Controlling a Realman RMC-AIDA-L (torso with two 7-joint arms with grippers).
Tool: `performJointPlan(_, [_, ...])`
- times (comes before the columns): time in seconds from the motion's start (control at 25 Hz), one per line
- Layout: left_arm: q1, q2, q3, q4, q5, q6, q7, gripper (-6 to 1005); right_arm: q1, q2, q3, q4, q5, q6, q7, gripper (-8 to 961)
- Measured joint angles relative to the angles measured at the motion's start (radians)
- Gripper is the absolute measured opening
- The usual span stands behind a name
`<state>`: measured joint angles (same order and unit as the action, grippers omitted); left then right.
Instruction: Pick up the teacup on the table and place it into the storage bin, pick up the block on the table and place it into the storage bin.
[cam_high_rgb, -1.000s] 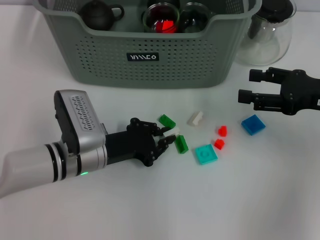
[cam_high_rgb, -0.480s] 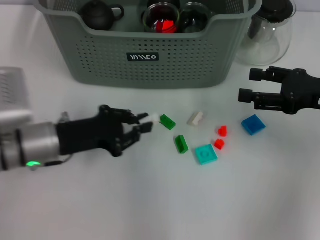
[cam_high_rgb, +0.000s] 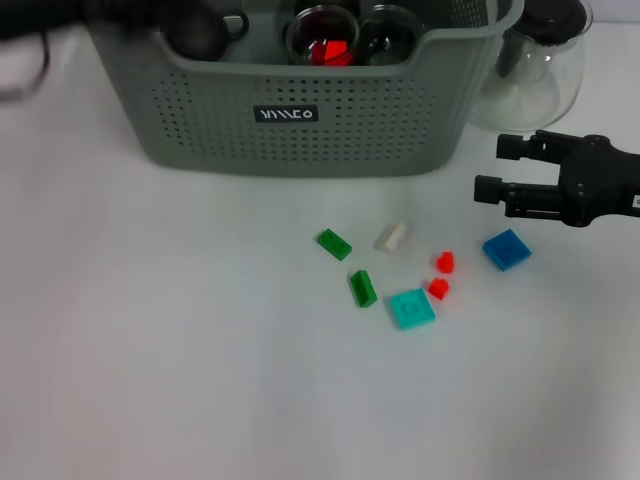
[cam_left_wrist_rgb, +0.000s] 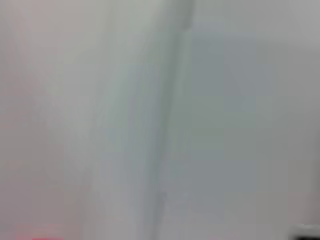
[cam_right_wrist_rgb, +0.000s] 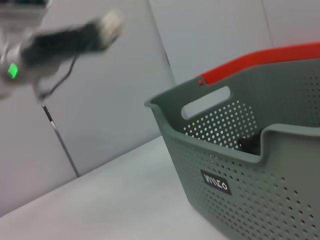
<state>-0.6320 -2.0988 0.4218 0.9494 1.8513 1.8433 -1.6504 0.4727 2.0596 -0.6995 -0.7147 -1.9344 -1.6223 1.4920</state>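
Observation:
The grey-green storage bin (cam_high_rgb: 290, 115) stands at the back; it also shows in the right wrist view (cam_right_wrist_rgb: 240, 165). In it are two glass teacups (cam_high_rgb: 323, 38), one with a red block inside. My left arm (cam_high_rgb: 100, 12) is a blurred dark streak above the bin's left end. In the right wrist view my left gripper (cam_right_wrist_rgb: 107, 25) is raised, shut on a small white block. Loose blocks lie on the table: two green (cam_high_rgb: 334, 244), a whitish one (cam_high_rgb: 391, 236), two red (cam_high_rgb: 445, 262), a teal one (cam_high_rgb: 412, 308) and a blue one (cam_high_rgb: 506, 249). My right gripper (cam_high_rgb: 493, 168) is open and empty, just above the blue block.
A dark teapot (cam_high_rgb: 200, 30) sits in the bin's left end. A clear glass pitcher with a black lid (cam_high_rgb: 535, 60) stands right of the bin, behind my right gripper. The table is white.
My left gripper closed on the small white block beside the green ones, lifted it off the table, and swung up and back to the bin's left end. The right arm barely moved.

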Motion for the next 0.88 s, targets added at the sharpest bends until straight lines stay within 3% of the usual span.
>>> performJointPlan(0.08, [-0.064,0.016,0.059,0.057,0.031,-0.125,-0.134,164,0.001,0.001,-0.001,0.0,0.0,0.0,0.0,856])
performJointPlan(0.2, [-0.152,0.067,0.242,0.073,0.133,-0.356,-0.342,163,0.001,0.002,0.0,0.0,0.0,0.0,-0.001,856])
performJointPlan(0.28, [-0.231,0.109,0.422,0.03,0.274,-0.536,-0.512,163,0.002,0.003,0.0,0.0,0.0,0.001,-0.002,855])
performJointPlan(0.36, [-0.29,0.124,0.513,-0.037,0.382,-0.625,-0.6,171,0.004,0.004,0.0,-0.001,0.001,0.002,-0.002,855])
performJointPlan(0.44, [-0.346,0.118,0.551,-0.118,0.467,-0.691,-0.64,179,0.007,0.005,0.0,-0.001,0.001,0.002,-0.002,855])
performJointPlan(0.68, [-0.47,0.065,0.571,-0.296,0.703,-0.867,-0.758,202,0.011,0.006,0.0,-0.001,0.002,0.003,-0.003,856])
performJointPlan(0.76, [-0.476,0.044,0.571,-0.29,0.728,-0.878,-0.761,210,0.01,0.005,0.0,-0.001,0.002,0.004,-0.003,856])
performJointPlan(0.88, [-0.446,0.029,0.56,-0.208,0.706,-0.846,-0.754,222,0.007,0.004,0.001,0.0,0.002,0.007,-0.003,856])
